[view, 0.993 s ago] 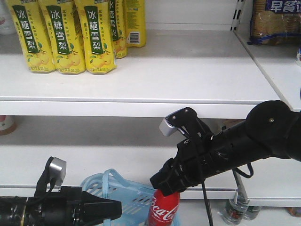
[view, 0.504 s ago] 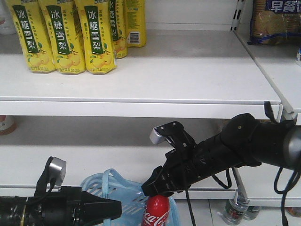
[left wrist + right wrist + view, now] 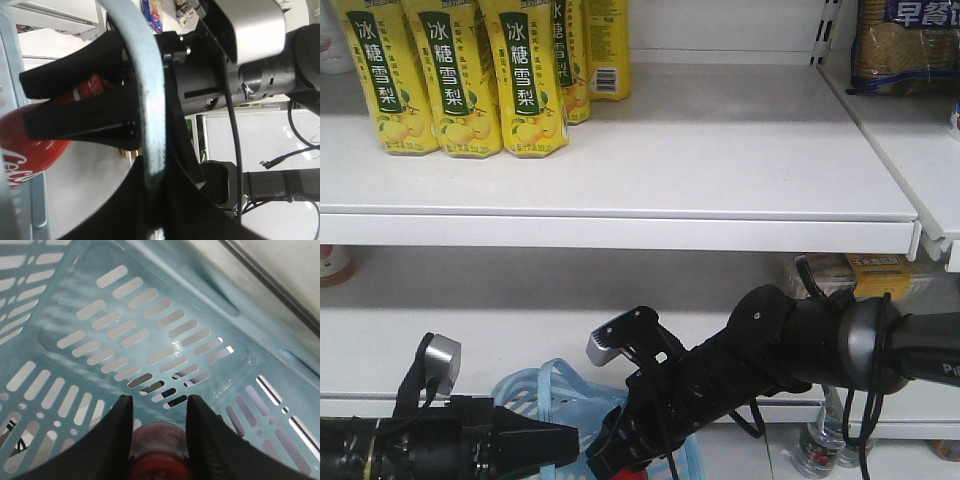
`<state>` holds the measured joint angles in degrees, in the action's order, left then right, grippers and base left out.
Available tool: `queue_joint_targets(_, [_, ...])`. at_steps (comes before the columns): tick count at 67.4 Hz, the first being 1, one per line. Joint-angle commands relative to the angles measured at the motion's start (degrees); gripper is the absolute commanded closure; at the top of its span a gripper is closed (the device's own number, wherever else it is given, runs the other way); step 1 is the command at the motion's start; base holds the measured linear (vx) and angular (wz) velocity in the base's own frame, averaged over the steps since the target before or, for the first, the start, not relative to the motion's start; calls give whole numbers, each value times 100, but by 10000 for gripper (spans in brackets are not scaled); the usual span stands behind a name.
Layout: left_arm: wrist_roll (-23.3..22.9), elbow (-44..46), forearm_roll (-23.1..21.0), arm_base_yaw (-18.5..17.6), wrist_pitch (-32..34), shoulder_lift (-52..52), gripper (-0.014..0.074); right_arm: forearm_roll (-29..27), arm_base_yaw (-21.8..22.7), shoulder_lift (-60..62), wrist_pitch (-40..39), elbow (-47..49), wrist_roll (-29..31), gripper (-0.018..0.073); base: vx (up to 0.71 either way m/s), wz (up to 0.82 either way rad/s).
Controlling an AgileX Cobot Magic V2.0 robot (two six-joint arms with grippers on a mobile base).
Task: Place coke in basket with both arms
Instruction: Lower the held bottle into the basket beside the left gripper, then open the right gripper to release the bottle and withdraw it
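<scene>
The light blue basket (image 3: 535,392) hangs at the bottom left, below the lower shelf. My left gripper (image 3: 555,440) is shut on its loop handle (image 3: 144,85), which runs up between the black jaws of the left gripper (image 3: 156,172). My right gripper (image 3: 615,458) reaches down into the basket and is shut on the red coke (image 3: 159,464). In the right wrist view the right gripper (image 3: 159,404) faces the basket's slotted wall (image 3: 100,315). The left wrist view shows the coke (image 3: 30,145) tilted, its neck clamped. In the front view the coke is mostly hidden behind the right arm.
Yellow pear-drink bottles (image 3: 450,80) stand on the upper shelf, whose white front edge (image 3: 620,230) lies above both arms. A snack bag (image 3: 905,45) sits at the top right. A yellow package (image 3: 865,268) lies on the middle shelf. Clear bottles (image 3: 820,440) stand at the bottom right.
My right arm has swung down and to the left, carrying the coke into the basket; the bottle has dropped almost out of sight in the front view. The left arm has not moved.
</scene>
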<state>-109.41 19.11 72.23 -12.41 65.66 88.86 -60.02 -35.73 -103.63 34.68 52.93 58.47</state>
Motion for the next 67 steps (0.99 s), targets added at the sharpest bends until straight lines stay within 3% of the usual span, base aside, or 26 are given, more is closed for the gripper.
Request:
queue_joint_targets(1, [50,75,-353,-5,1309,-197,603,-200,22,269,-83,154,62,245,0,0])
queue_joint_targets(16, [50,75,-353,-5,1309,-197,603,-47,25,281,-78,154,37,148,0,0])
queue_joint_targets(26, [50,75,-353,-5,1309,-197,603,202,25,325,49,154,-108,148,0,0])
queue_joint_targets(43, [50,75,-353,-5,1309,-197,603,1136,25,962,218,154,-879,149,0,0])
queue_joint_targets(67, [50,75,-353,-5,1309,-197,603,1842,25,2365,444,154,-1213,175,0,0])
